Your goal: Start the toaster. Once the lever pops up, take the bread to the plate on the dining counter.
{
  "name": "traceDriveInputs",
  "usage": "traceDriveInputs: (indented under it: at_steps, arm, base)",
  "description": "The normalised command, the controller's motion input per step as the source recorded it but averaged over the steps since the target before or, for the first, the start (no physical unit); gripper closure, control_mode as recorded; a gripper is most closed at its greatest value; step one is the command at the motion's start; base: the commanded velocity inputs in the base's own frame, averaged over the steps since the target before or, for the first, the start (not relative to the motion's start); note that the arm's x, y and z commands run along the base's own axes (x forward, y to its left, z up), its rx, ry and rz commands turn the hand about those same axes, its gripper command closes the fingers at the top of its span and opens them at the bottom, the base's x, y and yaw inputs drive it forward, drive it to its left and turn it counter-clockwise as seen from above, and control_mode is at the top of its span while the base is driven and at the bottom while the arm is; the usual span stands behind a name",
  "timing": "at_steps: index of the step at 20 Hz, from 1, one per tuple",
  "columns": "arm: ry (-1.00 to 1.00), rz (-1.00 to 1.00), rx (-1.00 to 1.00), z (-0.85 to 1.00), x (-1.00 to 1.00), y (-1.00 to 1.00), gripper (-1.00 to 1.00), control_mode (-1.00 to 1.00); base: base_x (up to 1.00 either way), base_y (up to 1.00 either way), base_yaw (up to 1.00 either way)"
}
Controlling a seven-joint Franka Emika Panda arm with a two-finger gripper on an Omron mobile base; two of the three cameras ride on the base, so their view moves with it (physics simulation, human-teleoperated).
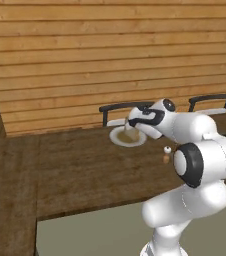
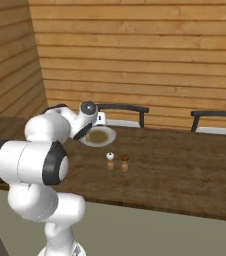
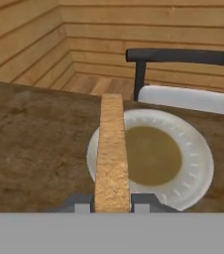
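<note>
Beyond the plate [image 3: 196, 163] stands a chair [image 3: 183, 59]; pincer [image 3: 112, 206] clamped on the bread [image 3: 111, 154].

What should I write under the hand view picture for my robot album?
Gripper holding the bread edge-on above the white plate on the dining counter.

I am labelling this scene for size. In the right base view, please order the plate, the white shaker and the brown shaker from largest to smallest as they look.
1. The plate, clearly the largest.
2. The white shaker and the brown shaker look about alike; I would not rank them.
</note>
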Motion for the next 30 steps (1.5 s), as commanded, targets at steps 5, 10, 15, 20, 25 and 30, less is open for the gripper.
traceDriveInputs:
  at_steps: [5,10,15,20,25,30]
  arm:
    - [0.0,0.0,0.0,-0.08,0.42,0.0,1.0,-1.0]
    - [0.0,0.0,0.0,-0.11,0.32,0.0,1.0,-1.0]
    - [0.0,0.0,0.0,-0.29,0.26,0.0,1.0,-1.0]
    - [0.01,0.0,0.0,-0.35,0.15,0.0,1.0,-1.0]
    - [0.04,0.0,0.0,-0.28,0.08,0.0,1.0,-1.0]
    - [0.01,0.0,0.0,-0.15,0.06,0.0,1.0,-1.0]
  base:
    - [0.0,0.0,0.0]
    - [0.0,0.0,0.0]
    - [0.0,0.0,0.0]
    - [0.0,0.0,0.0]
    - [0.0,0.0,0.0]
    - [0.0,0.0,0.0]
